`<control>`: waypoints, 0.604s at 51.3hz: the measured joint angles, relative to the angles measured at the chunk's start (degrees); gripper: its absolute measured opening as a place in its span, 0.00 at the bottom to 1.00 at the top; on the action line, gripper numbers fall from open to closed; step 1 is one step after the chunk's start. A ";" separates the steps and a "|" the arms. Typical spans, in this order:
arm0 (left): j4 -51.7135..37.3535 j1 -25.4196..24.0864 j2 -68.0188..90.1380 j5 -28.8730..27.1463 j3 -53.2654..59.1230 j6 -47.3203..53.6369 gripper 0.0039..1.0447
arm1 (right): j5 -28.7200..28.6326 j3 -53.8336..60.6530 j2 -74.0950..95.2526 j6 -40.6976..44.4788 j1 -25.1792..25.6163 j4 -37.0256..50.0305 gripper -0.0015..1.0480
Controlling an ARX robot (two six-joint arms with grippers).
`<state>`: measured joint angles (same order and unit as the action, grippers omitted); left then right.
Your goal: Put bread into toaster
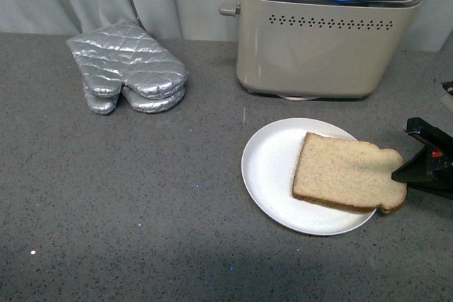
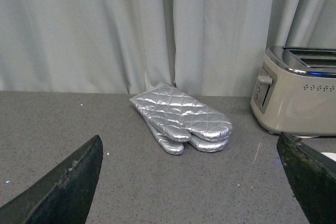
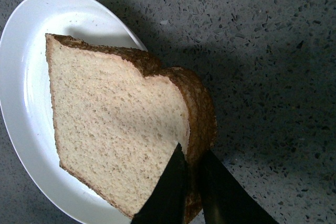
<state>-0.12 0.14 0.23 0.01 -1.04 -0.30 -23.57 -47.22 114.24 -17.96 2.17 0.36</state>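
The bread [image 1: 347,172] is a light-brown slice with a darker crust. It lies over the right side of a white plate [image 1: 272,167], its rounded end past the rim. My right gripper [image 1: 402,172] comes in from the right and is shut on that rounded crust end. In the right wrist view the black fingers [image 3: 173,187] pinch the crust of the bread [image 3: 115,129]. The beige toaster [image 1: 318,33] with a chrome top stands behind the plate, lever knob on its left side. My left gripper [image 2: 189,182] is open over bare counter, holding nothing.
A pair of silver quilted oven mitts [image 1: 127,68] lies at the back left of the grey speckled counter [image 1: 141,203]. A pale curtain [image 2: 157,30] hangs behind everything. The toaster [image 2: 299,93] sits to the right of the oven mitts [image 2: 184,119] in the left wrist view.
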 joint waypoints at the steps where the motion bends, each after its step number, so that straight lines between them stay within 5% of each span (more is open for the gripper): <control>1: 0.00 0.00 -0.02 0.00 0.00 0.00 0.94 | -0.02 0.02 -0.15 -0.07 0.02 -0.13 0.03; 20: 0.00 0.00 0.00 0.00 0.00 0.00 0.94 | -6.49 2.60 -21.51 -14.49 -0.22 -7.21 0.01; 31: 0.00 0.00 0.00 0.00 0.00 0.00 0.94 | 0.83 0.85 -35.69 -32.15 -5.27 -7.72 0.01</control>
<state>-0.12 0.14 0.23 0.01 -1.04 -0.30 -22.74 -46.37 78.54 -50.11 -3.09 -7.35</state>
